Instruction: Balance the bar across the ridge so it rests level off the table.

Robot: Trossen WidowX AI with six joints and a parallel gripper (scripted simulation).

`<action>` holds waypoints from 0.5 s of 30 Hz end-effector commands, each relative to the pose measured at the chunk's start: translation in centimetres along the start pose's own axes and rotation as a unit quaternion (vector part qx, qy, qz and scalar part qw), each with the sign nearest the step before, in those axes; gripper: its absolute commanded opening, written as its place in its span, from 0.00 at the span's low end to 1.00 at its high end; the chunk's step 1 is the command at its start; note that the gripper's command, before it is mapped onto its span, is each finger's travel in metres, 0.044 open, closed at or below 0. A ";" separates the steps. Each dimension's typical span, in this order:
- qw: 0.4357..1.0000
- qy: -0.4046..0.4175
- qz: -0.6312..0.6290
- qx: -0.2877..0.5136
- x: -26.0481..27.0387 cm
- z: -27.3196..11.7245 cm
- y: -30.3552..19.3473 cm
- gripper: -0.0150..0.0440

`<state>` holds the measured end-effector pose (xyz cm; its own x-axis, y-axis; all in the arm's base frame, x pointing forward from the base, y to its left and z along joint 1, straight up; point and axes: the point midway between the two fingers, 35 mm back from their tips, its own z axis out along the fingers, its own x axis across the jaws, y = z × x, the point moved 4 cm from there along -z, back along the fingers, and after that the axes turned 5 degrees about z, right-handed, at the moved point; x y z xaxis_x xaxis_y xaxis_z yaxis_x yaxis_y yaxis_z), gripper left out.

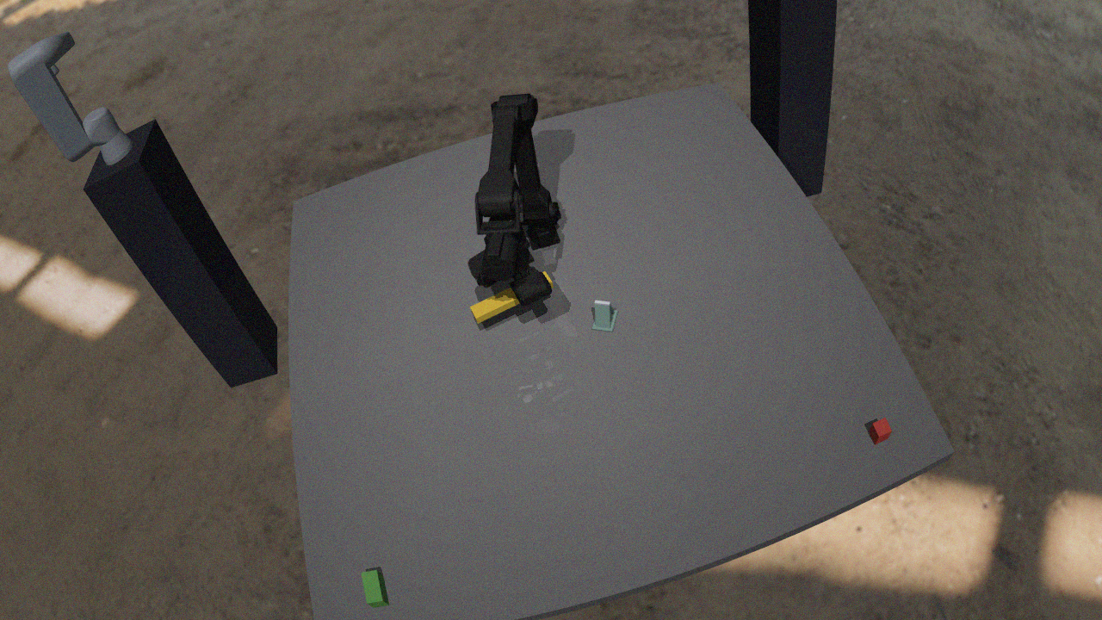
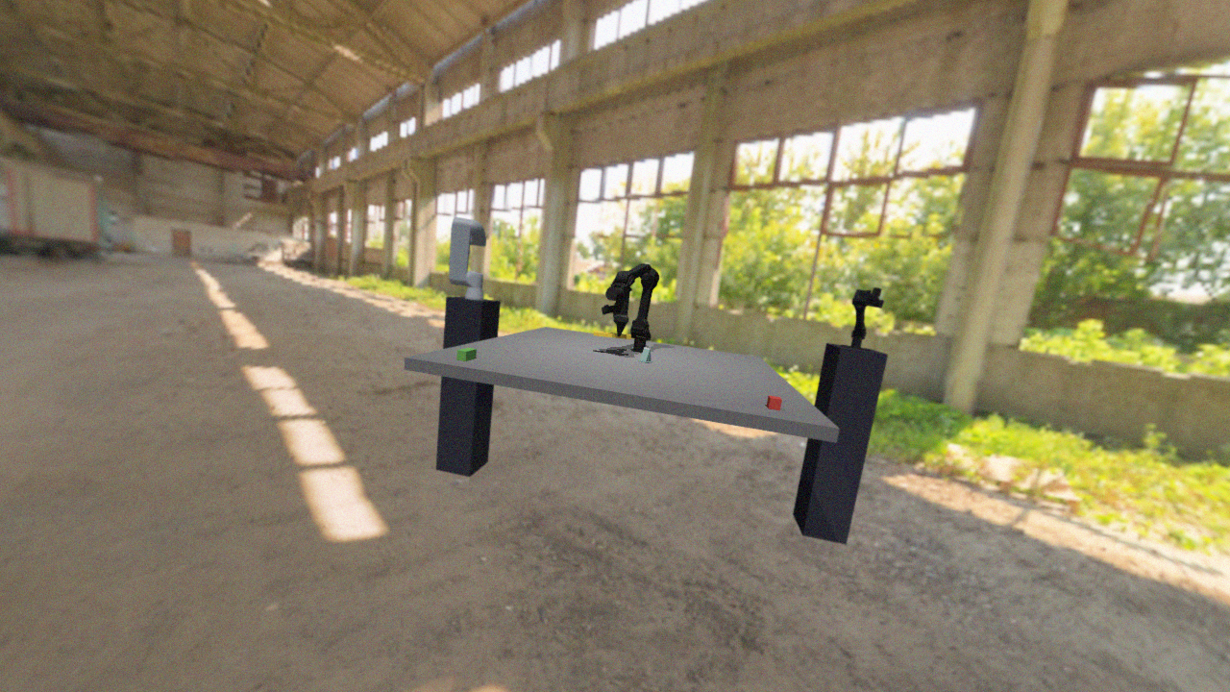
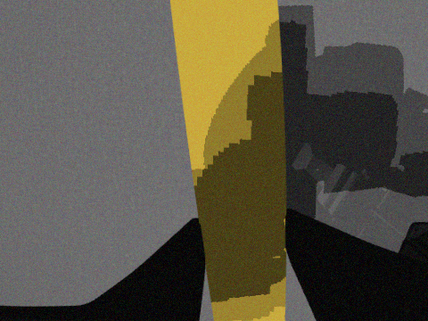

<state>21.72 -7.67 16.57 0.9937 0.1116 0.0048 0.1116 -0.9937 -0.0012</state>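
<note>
My gripper (image 1: 531, 294) (image 2: 620, 332) (image 3: 242, 224) is shut on the yellow bar (image 1: 492, 306) (image 3: 214, 67). One black finger is on each long side of the bar in the wrist view. The bar is held a little above the table (image 1: 654, 462) (image 2: 688, 386), with a dark shadow under it. In the top view a longer part sticks out left of the fingers and a short end right of them; the gripper hides the part between. The pale teal ridge (image 1: 602, 313) (image 2: 647, 354) stands on its small base to the right of the bar, apart from it.
A green block (image 1: 374, 588) (image 2: 466, 354) lies near the table's front left corner. A red cube (image 1: 881, 430) (image 2: 774, 403) sits near the front right corner. Dark pillars (image 1: 184, 262) (image 2: 843, 447) stand beside the table, and a grey arm (image 1: 53, 100) (image 2: 462, 249) tops the left one.
</note>
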 end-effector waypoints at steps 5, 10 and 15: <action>1.000 0.006 0.002 -0.005 -0.3 -2.4 -0.1 0.25; 1.000 0.006 -0.004 -0.005 -0.2 -2.8 -0.3 0.25; 0.999 0.006 -0.047 -0.004 0.9 -2.9 -1.4 0.25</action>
<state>21.81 -6.81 19.22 0.9879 0.1547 0.0139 0.1547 -0.9880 0.0039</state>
